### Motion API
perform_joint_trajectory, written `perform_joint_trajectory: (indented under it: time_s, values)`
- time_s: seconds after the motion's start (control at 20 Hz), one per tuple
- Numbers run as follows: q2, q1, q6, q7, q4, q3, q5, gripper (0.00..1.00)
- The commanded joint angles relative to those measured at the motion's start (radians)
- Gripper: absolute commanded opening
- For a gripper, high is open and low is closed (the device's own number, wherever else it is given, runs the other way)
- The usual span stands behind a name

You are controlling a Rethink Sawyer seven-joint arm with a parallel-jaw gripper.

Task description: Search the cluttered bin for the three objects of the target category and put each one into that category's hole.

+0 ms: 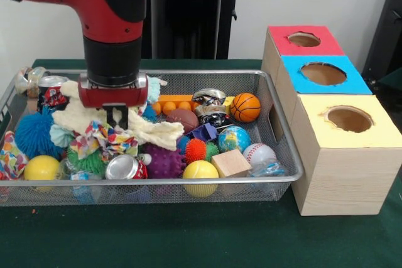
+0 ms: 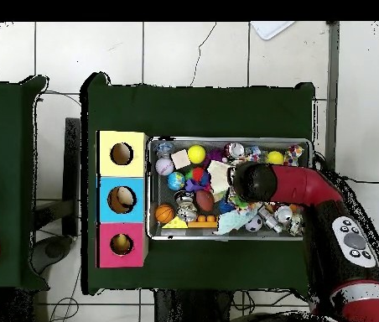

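Down in the left half of the wire bin (image 1: 276, 131), the gripper (image 1: 117, 117) sits low over a heap of soft things: a cream rag (image 1: 147, 131) that sprawls rightward and a patterned cloth (image 1: 100, 137) with bright spots just under it. Dark fingers (image 1: 109, 116) show below the red wrist plate, dipping into the cloth, but whether they are gripping anything I cannot tell (the rag hides their tips).

Balls lie all around. A basketball (image 1: 245, 107) sits at the far right of the bin, a small globe ball (image 1: 233, 138) nearer the middle, a baseball (image 1: 259, 153) by the right front corner, and a yellow ball (image 1: 200, 175) against the front wall. Another yellow ball (image 1: 42, 167) rests at the left front, beside a blue spiky ball (image 1: 32, 135). A purple knobbly ball (image 1: 164, 162) touches a silver can (image 1: 124, 167) lying on its side, and a wooden block (image 1: 230, 162) sits between the yellow ball and the baseball. A second can (image 1: 51, 92) stands upright at the far left.

Just beside the bin's right wall stands the wooden box (image 1: 339, 186) with three holes in a row: yellow top (image 1: 350, 119) nearest the camera, blue top (image 1: 323, 74) in the middle, red top (image 1: 304, 39) farthest. From overhead something pale shows inside the blue hole (image 2: 122, 199).

Bin and box rest on a green desk (image 1: 188, 236).
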Motion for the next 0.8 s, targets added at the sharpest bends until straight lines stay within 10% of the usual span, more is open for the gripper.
perform_joint_trajectory:
  time_s: [0.05, 0.8]
  values:
    - [-0.212, 0.035, 0.271, 0.083, 0.053, -0.053, 0.084, 0.00]
    - [-0.299, 0.073, 0.314, 0.141, 0.125, -0.015, 0.220, 0.00]
